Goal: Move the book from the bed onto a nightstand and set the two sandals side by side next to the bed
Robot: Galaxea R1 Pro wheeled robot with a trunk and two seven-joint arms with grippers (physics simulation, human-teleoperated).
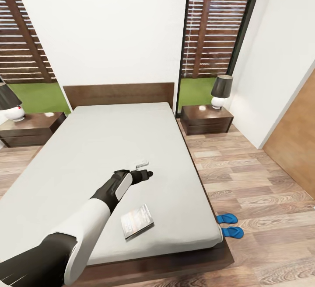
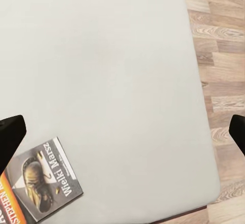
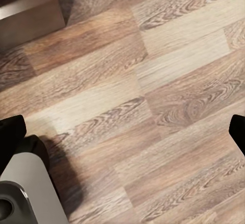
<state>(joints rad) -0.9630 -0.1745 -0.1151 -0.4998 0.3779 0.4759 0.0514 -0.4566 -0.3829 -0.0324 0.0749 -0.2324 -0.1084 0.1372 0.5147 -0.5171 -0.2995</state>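
Head view: the thin paperback book (image 1: 137,221) lies flat on the plain off-white mattress of the large low bed (image 1: 87,156), near its foot end and towards the edge by the pair of bright blue flat sandals (image 1: 229,225). Its pale cover looks glossy and slightly curled at one corner. From the left wrist view the book (image 2: 43,180) shows a dark picture on a grey cover, white lettering reading "Wielki Marsz", and an orange band along one side. The sandals sit side by side on the wood-plank floor (image 1: 258,182), just beside the bed's dark brown frame. Two low dark-brown nightstands (image 1: 206,120) with glossy tops flank the flat wooden headboard, each carrying a lamp with a dark shade (image 1: 221,90). The left gripper (image 1: 148,174) is stretched out over the mattress beyond the book, its dark fingers (image 2: 10,137) spread wide and holding nothing. The right gripper's fingers (image 3: 11,132) are likewise spread apart above grained floorboards.
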